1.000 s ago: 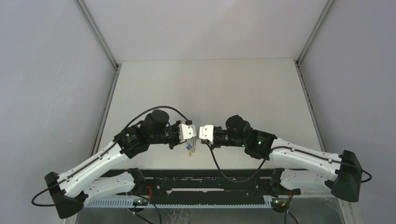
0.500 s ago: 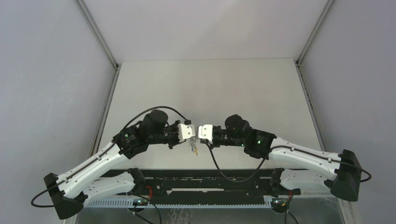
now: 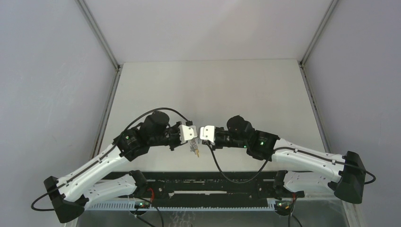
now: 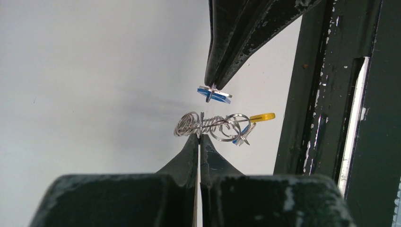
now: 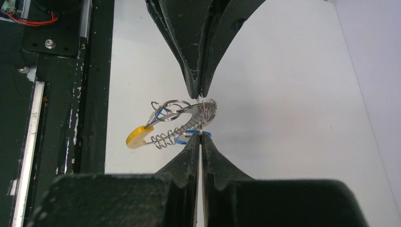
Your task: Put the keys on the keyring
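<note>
The keyring (image 4: pixel 208 125) is a silvery coiled loop with a yellow section (image 4: pixel 262 117). It hangs between the two grippers above the table. My left gripper (image 4: pixel 199 137) is shut on its coil. A small ring on it carries one blue-headed key (image 4: pixel 243 135). My right gripper (image 5: pixel 200 137) is shut on a second blue key (image 5: pixel 191 134) and holds it just clear of the coil. In the left wrist view this key (image 4: pixel 213 93) sits just above the coil. In the top view the keyring (image 3: pixel 195 150) hangs below the two meeting grippers.
A black metal rail (image 3: pixel 208 182) runs along the table's near edge, close under the keyring; it also shows in the left wrist view (image 4: pixel 331 94). The pale table (image 3: pixel 208 90) stretches away behind the grippers, with grey walls on both sides.
The hanging keyring has swung a little to the right beneath the grippers. Both grippers have shifted very slightly left and stay shut.
</note>
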